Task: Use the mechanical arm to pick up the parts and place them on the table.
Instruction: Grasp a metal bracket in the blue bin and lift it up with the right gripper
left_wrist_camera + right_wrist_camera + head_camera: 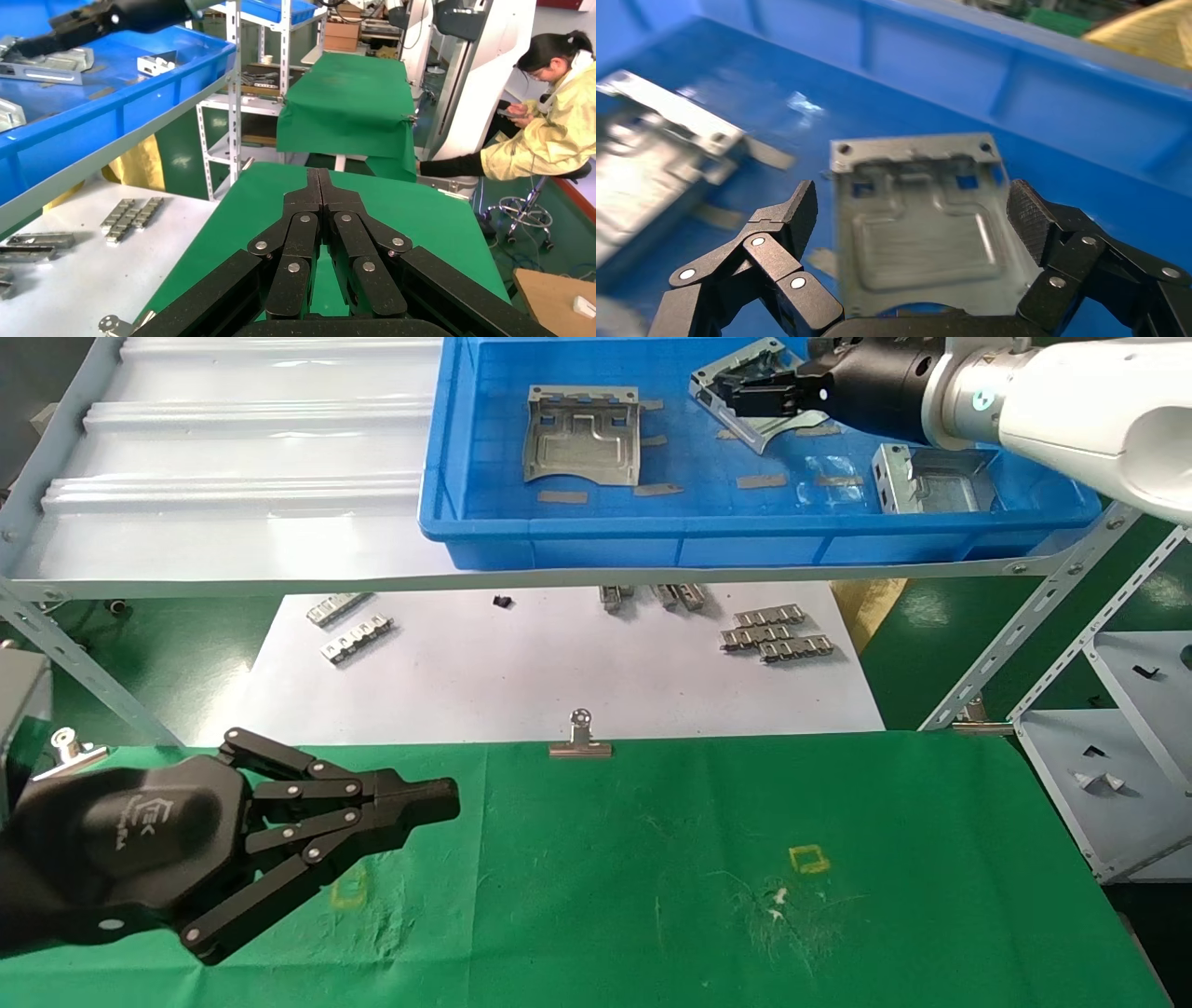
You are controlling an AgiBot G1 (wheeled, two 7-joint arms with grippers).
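Note:
My right gripper [745,395] is open inside the blue tray [652,537], its jaws on either side of a grey stamped part [715,379] that lies tilted. In the right wrist view this part [919,217] sits between my fingers [798,210]; one side shows a gap, and the gripper [912,203] straddles it. A second part [582,435] lies flat at the tray's left, a third [931,477] at its right. My left gripper [447,800] is shut and empty over the green table [652,850], also in the left wrist view [318,175].
The tray sits on a grey metal shelf [233,477] above the table. A white sheet [559,672] behind the table carries ridged metal strips [773,633]. A binder clip [580,740] holds the cloth's edge. A yellow square mark [808,859] is on the cloth. A seated person [548,119] is far off.

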